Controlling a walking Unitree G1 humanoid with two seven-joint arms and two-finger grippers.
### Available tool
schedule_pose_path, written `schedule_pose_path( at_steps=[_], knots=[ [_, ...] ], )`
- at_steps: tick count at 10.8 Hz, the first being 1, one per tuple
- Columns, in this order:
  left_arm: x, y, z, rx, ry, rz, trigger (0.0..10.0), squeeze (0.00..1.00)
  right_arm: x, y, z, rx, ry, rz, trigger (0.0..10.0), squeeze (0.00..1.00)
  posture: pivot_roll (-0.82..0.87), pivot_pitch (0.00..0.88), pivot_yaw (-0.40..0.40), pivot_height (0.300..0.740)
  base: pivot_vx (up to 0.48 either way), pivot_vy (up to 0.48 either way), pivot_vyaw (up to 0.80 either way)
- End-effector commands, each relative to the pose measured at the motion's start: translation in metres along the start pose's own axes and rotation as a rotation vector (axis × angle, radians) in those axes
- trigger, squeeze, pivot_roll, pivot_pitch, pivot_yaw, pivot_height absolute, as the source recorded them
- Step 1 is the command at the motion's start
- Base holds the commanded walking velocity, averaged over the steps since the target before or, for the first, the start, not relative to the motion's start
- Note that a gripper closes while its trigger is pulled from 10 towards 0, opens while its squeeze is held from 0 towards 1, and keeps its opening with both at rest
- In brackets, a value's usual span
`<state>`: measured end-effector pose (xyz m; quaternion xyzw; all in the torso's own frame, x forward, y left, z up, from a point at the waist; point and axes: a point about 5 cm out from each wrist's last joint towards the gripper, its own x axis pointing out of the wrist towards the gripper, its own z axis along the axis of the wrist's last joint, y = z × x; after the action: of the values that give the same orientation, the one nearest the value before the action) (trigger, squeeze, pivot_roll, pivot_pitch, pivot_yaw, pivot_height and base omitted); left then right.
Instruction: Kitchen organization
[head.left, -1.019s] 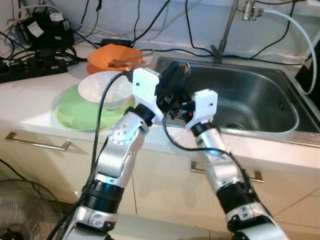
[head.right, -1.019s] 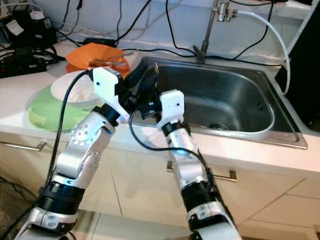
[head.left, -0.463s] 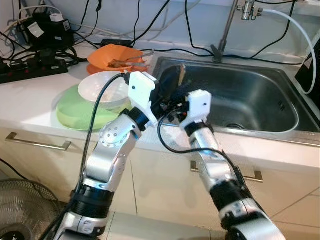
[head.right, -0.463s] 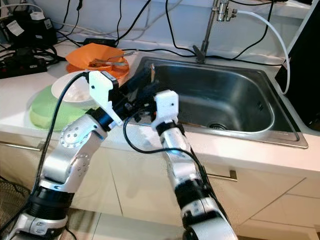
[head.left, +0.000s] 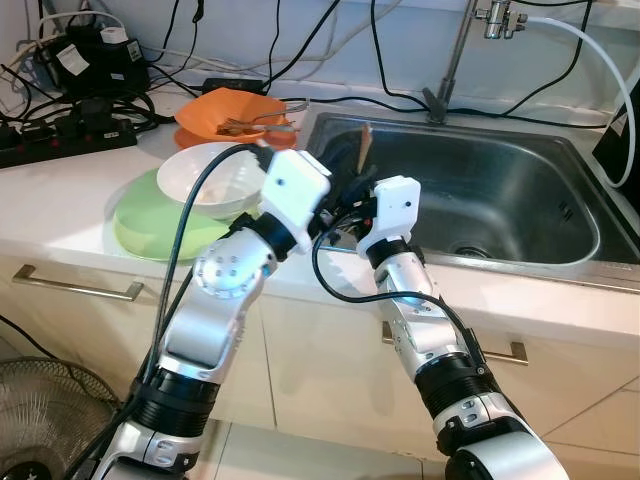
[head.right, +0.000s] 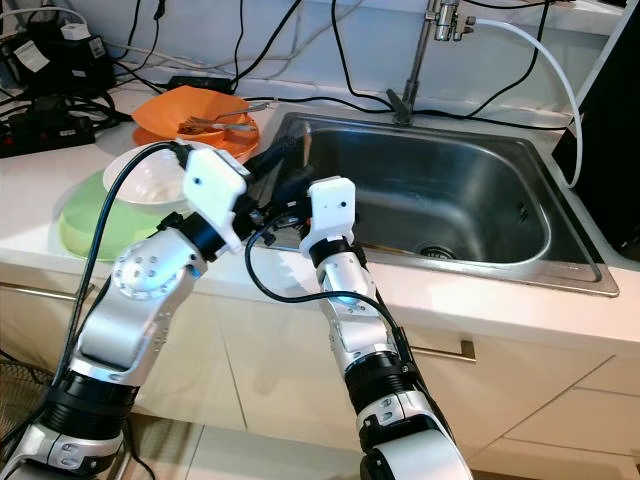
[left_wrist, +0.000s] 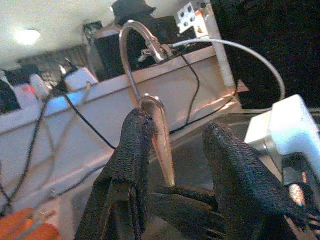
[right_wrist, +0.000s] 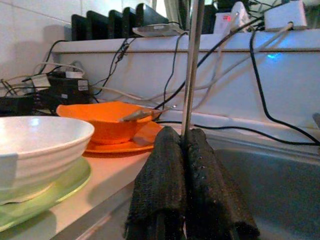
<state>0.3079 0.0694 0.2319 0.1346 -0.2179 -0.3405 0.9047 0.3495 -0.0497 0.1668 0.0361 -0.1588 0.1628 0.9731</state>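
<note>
While the right gripper (right_wrist: 186, 150) pinches a thin metal utensil (right_wrist: 192, 65) upright over the sink's (head.left: 560, 255) left rim and the left gripper (left_wrist: 175, 165) stands wide around it, a careless handover could drop it into the basin.

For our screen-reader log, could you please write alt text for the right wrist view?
The right tool is shut on a thin metal utensil standing upright. Beside it, a white bowl sits on a green plate, with an orange bowl behind.
</note>
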Motion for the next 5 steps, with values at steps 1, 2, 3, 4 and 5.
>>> schedule_pose_path(
  at_steps=[1,2,3,4,5],
  knots=[
    [0.004,-0.014,-0.005,0.036,0.021,-0.052,10.0,0.0,0.012,0.006,0.018,0.006,-0.055,0.004,10.0,0.0,0.23,0.01,0.013,0.74,0.0,0.0,0.0],
    [0.005,-0.01,-0.004,0.085,0.01,-0.016,10.0,0.0,0.013,0.007,0.018,0.013,-0.058,0.004,10.0,0.0,0.23,0.01,0.013,0.74,0.0,0.0,0.0],
    [0.005,-0.005,-0.002,0.133,-0.001,0.034,10.0,0.0,0.013,0.009,0.019,0.019,-0.063,0.007,10.0,0.0,0.23,0.011,0.012,0.74,0.0,0.0,0.0],
    [0.005,-0.002,-0.001,0.155,-0.01,0.06,10.0,0.0,0.012,0.009,0.02,0.018,-0.064,0.008,10.0,0.0,0.23,0.011,0.011,0.74,0.0,0.0,0.0],
    [0.004,0.003,0.0,0.172,-0.02,0.098,10.0,0.0,0.012,0.006,0.02,0.017,-0.065,-0.004,10.0,0.0,0.23,0.01,0.01,0.74,0.0,0.0,0.0]
  ],
)
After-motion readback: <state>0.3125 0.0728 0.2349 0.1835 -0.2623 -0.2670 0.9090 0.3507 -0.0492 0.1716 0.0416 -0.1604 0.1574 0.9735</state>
